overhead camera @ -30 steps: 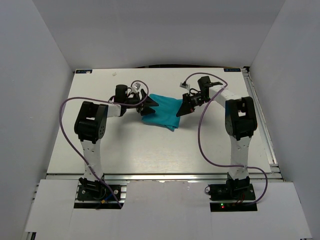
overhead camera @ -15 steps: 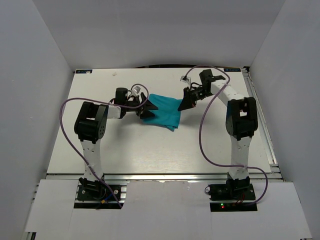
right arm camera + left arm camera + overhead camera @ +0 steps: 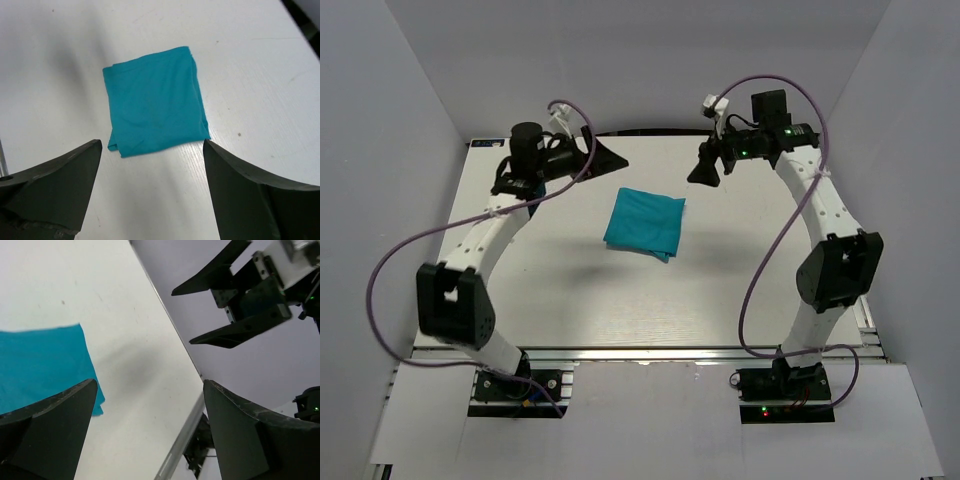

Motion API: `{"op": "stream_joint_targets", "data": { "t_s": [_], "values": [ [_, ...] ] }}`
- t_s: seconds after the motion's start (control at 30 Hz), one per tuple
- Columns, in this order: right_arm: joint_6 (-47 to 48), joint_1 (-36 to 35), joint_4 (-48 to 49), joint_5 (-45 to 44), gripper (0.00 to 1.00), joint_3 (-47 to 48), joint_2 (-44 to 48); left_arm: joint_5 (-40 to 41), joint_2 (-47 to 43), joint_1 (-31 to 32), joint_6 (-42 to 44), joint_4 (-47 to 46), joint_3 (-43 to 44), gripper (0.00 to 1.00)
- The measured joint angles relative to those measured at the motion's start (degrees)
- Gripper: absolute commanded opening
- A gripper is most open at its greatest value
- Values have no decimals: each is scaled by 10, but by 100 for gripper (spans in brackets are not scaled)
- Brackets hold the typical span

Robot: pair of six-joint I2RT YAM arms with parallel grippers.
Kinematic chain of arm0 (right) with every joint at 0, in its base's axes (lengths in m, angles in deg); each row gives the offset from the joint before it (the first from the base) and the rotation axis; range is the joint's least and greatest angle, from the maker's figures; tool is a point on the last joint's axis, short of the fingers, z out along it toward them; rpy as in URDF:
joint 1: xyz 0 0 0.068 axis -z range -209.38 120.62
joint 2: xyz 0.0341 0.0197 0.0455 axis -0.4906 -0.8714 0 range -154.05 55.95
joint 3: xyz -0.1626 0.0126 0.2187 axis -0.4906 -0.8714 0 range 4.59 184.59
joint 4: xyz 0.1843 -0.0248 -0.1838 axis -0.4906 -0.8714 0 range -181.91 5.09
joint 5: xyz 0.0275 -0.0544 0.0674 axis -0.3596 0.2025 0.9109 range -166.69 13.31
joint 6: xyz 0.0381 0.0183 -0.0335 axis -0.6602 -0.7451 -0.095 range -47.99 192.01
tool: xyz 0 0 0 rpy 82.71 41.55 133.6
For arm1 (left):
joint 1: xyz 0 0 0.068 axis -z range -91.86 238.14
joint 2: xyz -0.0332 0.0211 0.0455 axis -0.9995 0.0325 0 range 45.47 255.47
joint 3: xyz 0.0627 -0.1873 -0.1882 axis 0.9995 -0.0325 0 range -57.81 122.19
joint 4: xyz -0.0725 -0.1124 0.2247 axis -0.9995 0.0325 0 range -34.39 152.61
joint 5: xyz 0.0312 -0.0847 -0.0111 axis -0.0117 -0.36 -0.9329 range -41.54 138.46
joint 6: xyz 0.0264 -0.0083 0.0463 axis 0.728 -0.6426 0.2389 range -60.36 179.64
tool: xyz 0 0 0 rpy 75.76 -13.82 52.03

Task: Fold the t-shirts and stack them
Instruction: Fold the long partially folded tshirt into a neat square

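One teal t-shirt lies folded into a small rectangle in the middle of the white table, with nothing touching it. My left gripper hangs in the air off the shirt's far left, open and empty. My right gripper hangs off its far right, also open and empty. The right wrist view looks straight down on the folded t-shirt, which sits beyond the wide-apart right gripper. In the left wrist view only a corner of the t-shirt shows, beside the spread left gripper, and the other arm's open fingers float opposite.
Grey walls enclose the table on three sides. A metal rail runs along its right edge. Purple cables loop from both arms over the table's sides. The table's edge shows in the left wrist view.
Both grippers have let go of the shirt and opened wide. Both arms rose and swung away toward the back, the left to the left, the right to the right. The folded shirt stays flat.
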Motion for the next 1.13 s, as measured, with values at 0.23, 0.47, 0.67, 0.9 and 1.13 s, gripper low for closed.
{"op": "stream_joint_targets", "data": {
  "t_s": [0.23, 0.47, 0.67, 0.9, 1.13],
  "values": [
    [-35, 12, 31, -56, 89, -73, 89, 92, -179, 0, 72, 64, -26, 98],
    [-87, 24, 54, -140, 89, -116, 149, 143, -266, 0, 96, 105, -46, 98],
    [-123, 28, 74, -162, 89, -168, 208, 158, -294, 0, 99, 130, -68, 98],
    [-159, 29, 98, -211, 90, -229, 253, 160, -306, 0, 98, 140, -77, 98],
    [-187, 30, 120, -249, 89, -256, 275, 160, -315, 0, 98, 146, -84, 98]
  ]
}}
